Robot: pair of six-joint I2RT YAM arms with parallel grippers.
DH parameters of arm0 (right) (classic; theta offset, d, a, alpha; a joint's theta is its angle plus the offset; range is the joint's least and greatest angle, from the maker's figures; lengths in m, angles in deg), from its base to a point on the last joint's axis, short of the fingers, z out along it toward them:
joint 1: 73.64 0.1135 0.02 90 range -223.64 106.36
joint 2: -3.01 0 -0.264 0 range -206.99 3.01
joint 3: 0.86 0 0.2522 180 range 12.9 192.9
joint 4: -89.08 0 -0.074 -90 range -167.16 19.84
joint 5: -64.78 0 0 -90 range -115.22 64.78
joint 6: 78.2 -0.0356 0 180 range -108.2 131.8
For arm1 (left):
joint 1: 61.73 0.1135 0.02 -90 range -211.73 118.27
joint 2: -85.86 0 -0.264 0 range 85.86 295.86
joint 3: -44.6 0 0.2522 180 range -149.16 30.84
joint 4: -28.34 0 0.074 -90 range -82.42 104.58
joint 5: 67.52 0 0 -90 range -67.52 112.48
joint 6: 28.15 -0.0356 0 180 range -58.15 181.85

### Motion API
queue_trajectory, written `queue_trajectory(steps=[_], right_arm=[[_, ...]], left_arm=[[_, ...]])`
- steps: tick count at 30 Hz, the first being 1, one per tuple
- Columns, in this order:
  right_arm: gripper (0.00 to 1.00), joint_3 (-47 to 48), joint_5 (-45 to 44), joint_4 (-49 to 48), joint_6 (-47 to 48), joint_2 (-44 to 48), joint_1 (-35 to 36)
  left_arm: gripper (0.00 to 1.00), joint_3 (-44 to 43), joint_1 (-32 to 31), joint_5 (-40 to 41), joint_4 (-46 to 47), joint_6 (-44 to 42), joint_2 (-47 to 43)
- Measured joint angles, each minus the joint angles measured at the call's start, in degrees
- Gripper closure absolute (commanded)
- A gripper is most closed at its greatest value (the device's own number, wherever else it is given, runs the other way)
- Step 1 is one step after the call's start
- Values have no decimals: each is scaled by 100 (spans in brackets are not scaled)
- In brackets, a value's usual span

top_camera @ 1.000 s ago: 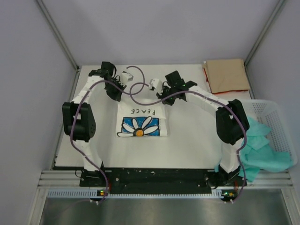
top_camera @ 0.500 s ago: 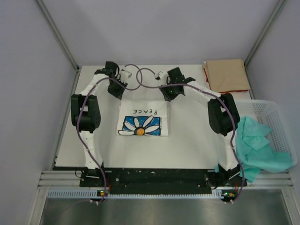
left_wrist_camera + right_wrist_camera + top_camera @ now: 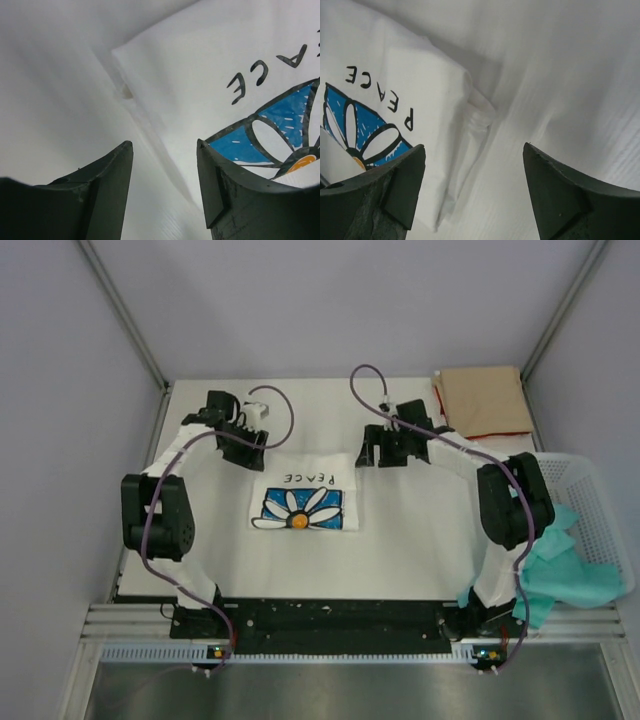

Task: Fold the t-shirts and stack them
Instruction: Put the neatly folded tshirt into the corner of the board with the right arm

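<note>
Both pincers have parted since a second ago and swung outward from the far edge of the white tee point(image 3: 300, 496), which lies folded as before.

From above, the left pincer point(image 3: 250, 443) hangs just off the tee's far left corner and the right pincer point(image 3: 380, 452) just off its far right corner, each released and holding nothing. The white tee sits mid-tabletop point(image 3: 410, 550) as a compact rectangle, daisy print toward the arm bases and "PEACE" toward the far side. The tan tee point(image 3: 487, 400), folded, with a red edge showing along its near side, lies in the far right corner, well apart from the white one. A white mesh basket point(image 3: 592, 490) off the right side holds a crumpled teal cloth point(image 3: 565, 575).

At the left wrist, the two dark fingers point(image 3: 107, 185) stand apart above the tee's folded side edge, with bare tabletop to one side and the blue print to the other.

At the right wrist, the fingers point(image 3: 402, 192) are spread wide over the other corner, where a layered fold edge shows beside the lettering.
</note>
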Motion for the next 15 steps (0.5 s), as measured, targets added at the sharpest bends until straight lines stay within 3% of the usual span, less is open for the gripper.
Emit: queue_trajectory(steps=[4, 6, 8, 11, 13, 15], right_arm=[[23, -531, 361, -544, -656, -92, 101], [27, -555, 481, -723, -918, -286, 146], [38, -566, 632, -997, -1158, -507, 160], [64, -575, 973, -1491, -1464, -732, 177], [100, -575, 1202, -1777, -1674, -940, 192], [100, -575, 1390, -1945, -1840, -1093, 199]], left_arm=[[42, 343, 17, -291, 164, 413, 195], [47, 374, 59, -372, 238, 599, 444], [63, 367, 116, -463, 367, 737, 732], [100, 286, 168, -719, 391, 885, 1152], [100, 133, 203, -931, 345, 957, 1294], [100, 39, 208, -1045, 345, 966, 1375]])
